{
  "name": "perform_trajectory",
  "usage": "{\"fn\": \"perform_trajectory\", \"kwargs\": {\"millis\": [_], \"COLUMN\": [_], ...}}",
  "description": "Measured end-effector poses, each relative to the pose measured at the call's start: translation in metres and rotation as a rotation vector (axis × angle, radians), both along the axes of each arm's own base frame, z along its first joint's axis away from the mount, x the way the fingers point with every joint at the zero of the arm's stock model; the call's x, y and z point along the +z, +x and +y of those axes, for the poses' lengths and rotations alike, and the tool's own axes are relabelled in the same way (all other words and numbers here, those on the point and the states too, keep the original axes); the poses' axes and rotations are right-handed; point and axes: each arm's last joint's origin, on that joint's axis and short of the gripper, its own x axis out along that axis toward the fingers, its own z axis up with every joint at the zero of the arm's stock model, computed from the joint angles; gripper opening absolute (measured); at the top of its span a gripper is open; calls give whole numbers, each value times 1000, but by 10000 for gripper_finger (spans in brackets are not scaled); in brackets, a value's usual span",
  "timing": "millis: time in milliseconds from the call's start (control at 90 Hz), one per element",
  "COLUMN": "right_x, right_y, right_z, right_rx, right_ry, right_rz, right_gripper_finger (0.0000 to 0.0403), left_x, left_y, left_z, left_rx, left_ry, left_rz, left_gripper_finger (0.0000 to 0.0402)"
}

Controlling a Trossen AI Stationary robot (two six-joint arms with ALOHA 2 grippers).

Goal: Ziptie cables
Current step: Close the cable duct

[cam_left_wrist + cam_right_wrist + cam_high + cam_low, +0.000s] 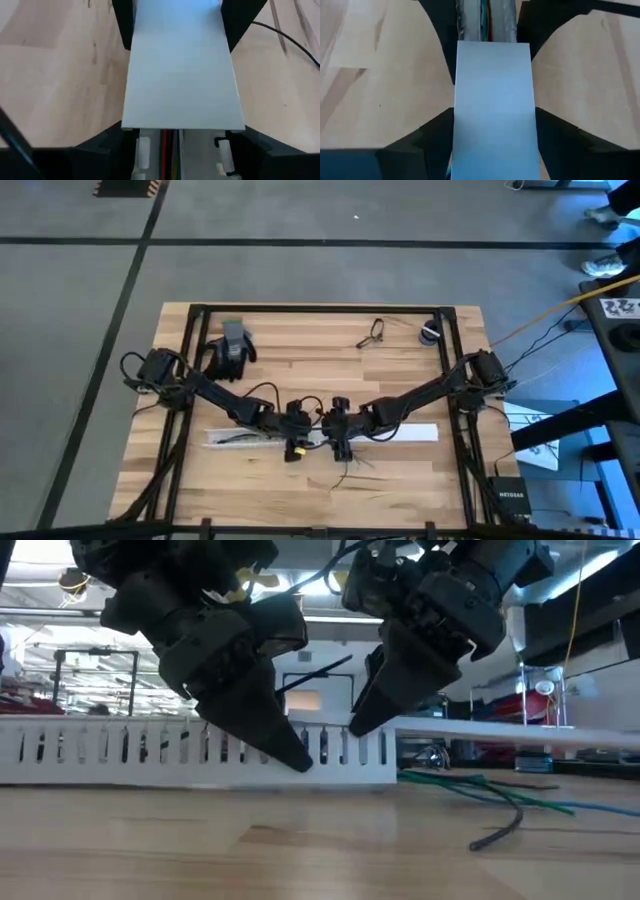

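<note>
A white slotted duct (150,750) lies on the table's middle, with thin coloured wires (167,155) inside it. A flat white cover (492,110) runs from the duct's right end toward the table's right edge (520,730). Loose cables (500,802), dark, green and blue, lie on the wood near the front, also seen from above (350,470). My left gripper (295,425) stands over the duct at the cover's end. My right gripper (337,425) faces it, set over the cover. My left gripper has one finger (105,155) on each side of the duct's walls (142,150), right at the cover's near end. The fingers slant down from above and lie across the duct, which rests on the table. My right gripper pinches the cover's two long edges (457,125) between its two fingers (432,135), near the end that meets the duct. The fingers slant down from above, across the cover. The cover lies level at the height of the duct's top.
A dark glove (230,350) lies at the far left. A small wire-framed object (372,332) and a round dark thing (430,332) lie near the far edge. A black frame (320,308) runs around the tabletop. Bare wood lies at the front left.
</note>
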Motion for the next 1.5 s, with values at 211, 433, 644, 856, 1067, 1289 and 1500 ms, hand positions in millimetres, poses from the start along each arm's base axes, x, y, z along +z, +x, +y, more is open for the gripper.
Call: {"fn": "perform_trajectory", "kwargs": {"millis": [211,433,644,856,1067,1289,1500], "right_x": [-13,-18,-20,-30,-40,-45,-43], "right_y": [5,9,16,27,33,35,34], "right_z": [2,3,6,9,11,12,11], "right_rx": [12,16,28,30,29,27,20], "right_ry": [18,36,69,90,79,65,71], "right_rz": [23,-3,-68,-160,-217,-250,-210], "right_gripper_finger": [230,230,230,230,230,230,230], "left_x": [-2,-1,0,0,-1,-2,-2], "left_y": [-1,-1,0,1,0,-2,-2], "left_z": [0,-1,-2,-2,-2,-1,-1], "left_rx": [-8,-9,-16,-20,-23,-23,-19], "left_ry": [0,-2,-17,-16,-7,1,2], "left_rz": [14,10,-17,-24,-14,7,11], "left_gripper_finger": [210,210,210,210,210,210,210]}}
